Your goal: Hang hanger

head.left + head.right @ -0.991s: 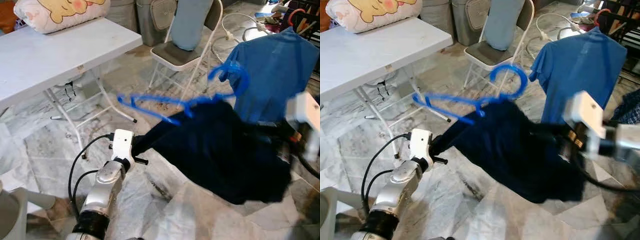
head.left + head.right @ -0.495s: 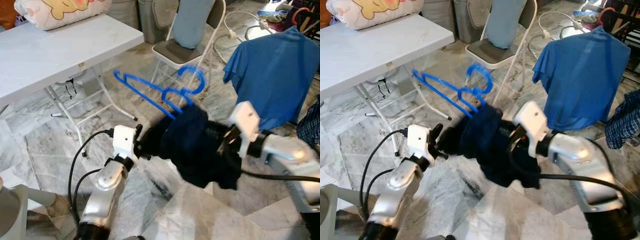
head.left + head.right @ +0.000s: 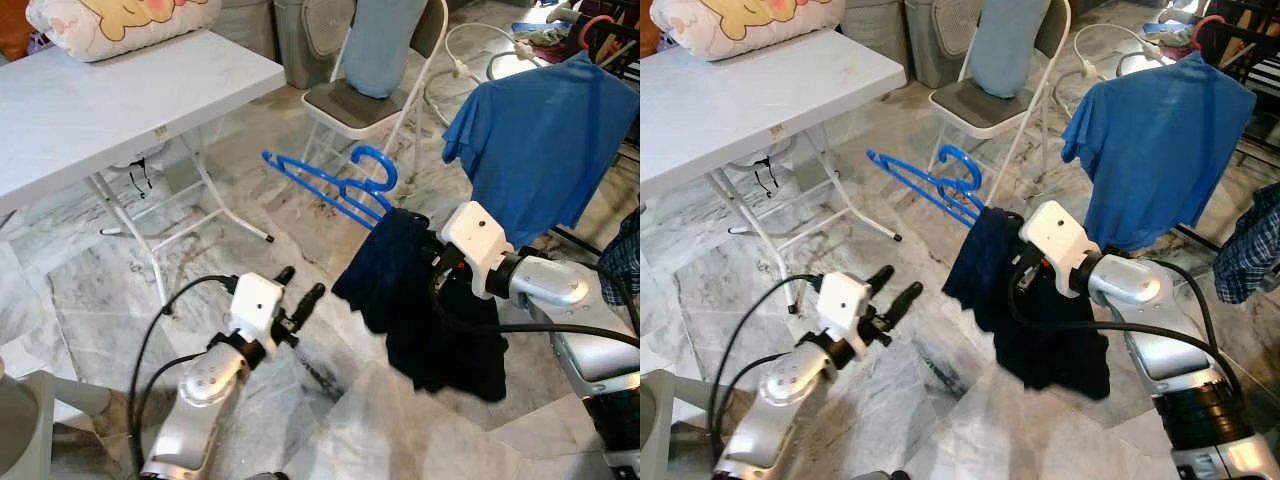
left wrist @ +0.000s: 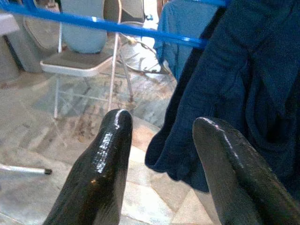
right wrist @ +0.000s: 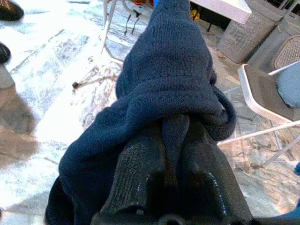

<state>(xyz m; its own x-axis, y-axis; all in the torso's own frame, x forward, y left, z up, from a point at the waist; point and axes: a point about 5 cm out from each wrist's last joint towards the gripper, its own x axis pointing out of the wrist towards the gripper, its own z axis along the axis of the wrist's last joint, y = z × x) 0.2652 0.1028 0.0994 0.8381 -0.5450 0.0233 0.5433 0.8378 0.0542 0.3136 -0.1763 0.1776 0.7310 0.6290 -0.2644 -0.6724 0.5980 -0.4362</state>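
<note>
Nearest us, low over the marble floor (image 3: 90, 300), our left gripper (image 3: 297, 298) hangs with fingers spread and nothing between them. Beyond it our right gripper (image 5: 171, 154) is clenched on a dark navy garment (image 3: 435, 320) — it droops from the blue hanger (image 3: 335, 185), held up in the air before the folding chair (image 3: 365, 95).

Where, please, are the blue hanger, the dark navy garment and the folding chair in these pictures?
blue hanger (image 3: 318, 186): left eye view, on its long straight arm.
dark navy garment (image 3: 440, 335): left eye view, on the hanging middle of the cloth.
folding chair (image 3: 975, 106): right eye view, on the grey seat.
</note>
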